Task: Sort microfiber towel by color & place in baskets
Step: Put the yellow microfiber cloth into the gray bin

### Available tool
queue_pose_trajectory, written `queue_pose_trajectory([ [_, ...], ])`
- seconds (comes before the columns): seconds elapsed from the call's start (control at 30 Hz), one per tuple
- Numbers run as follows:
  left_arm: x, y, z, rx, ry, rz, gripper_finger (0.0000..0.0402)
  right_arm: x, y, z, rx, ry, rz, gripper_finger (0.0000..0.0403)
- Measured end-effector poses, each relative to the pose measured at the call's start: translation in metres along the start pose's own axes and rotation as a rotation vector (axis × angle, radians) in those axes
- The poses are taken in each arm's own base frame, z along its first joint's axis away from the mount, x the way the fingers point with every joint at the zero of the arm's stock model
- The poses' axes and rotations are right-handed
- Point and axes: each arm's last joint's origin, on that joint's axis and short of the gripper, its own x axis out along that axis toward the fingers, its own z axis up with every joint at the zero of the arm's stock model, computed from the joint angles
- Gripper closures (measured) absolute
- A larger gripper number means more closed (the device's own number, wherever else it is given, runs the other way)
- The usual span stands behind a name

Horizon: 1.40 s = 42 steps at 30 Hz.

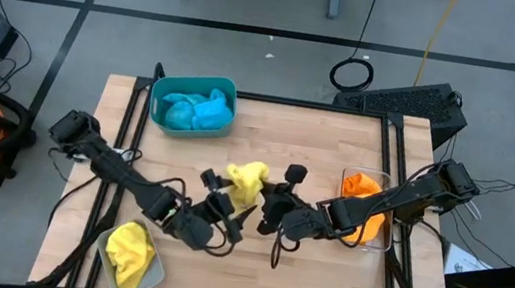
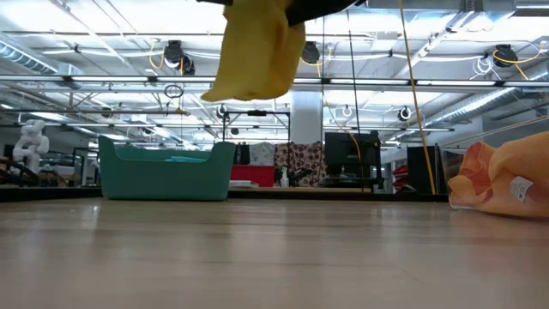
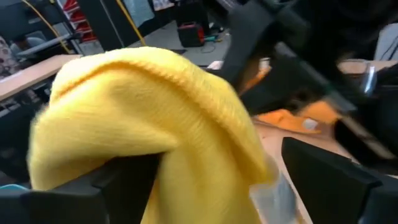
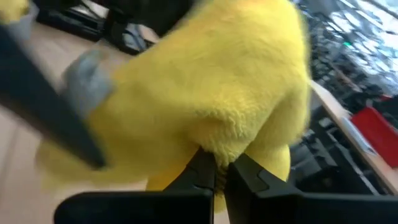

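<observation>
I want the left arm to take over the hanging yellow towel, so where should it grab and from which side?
Probably the free lower fold of the yellow towel, approached from the left gripper side. The right gripper already pinches the opposite edge, and the low view shows the towel dangling clear of the table.

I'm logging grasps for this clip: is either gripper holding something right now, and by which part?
The right gripper is shut on the upper part of a yellow microfiber towel, lifted off the table. The left gripper is at it too; it is open and holds nothing.
</observation>
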Motion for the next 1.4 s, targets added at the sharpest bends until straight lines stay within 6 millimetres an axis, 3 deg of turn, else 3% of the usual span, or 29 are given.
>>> queue_pose_trajectory([
  [0.13, 0.003, 0.002, 0.000, 0.032, 0.008, 0.005, 0.0070, -0.001, 0.003, 0.000, -0.017, -0.014, 0.081, 0.0397],
  [0.23, 0.003, 0.002, -0.001, 0.079, 0.008, 0.010, 0.0116, -0.001, 0.005, 0.001, -0.020, -0.027, 0.151, 0.0397],
  [0.53, -0.006, -0.004, -0.003, 0.148, 0.008, -0.043, 0.0376, -0.002, 0.006, -0.002, -0.062, -0.013, 0.175, 0.0378],
  [0.73, -0.007, -0.005, -0.005, 0.169, 0.020, -0.047, 0.0378, -0.011, 0.013, -0.007, -0.169, 0.022, 0.164, 0.0299],
  [0.9, -0.008, -0.003, -0.006, 0.154, 0.032, -0.044, 0.0383, -0.031, 0.025, -0.008, -0.230, 0.024, 0.106, 0.0223],
  [1.13, -0.010, 0.004, 0.001, 0.107, 0.024, -0.041, 0.0384, -0.052, 0.038, -0.004, -0.223, -0.033, 0.114, 0.0135],
  [1.23, -0.008, 0.006, 0.003, 0.079, 0.026, -0.049, 0.0384, -0.052, 0.037, 0.002, -0.180, -0.072, 0.090, 0.0101],
  [1.4, -0.005, 0.005, 0.006, 0.033, 0.016, -0.107, 0.0385, -0.031, 0.026, 0.006, -0.156, -0.073, 0.040, 0.0049],
])
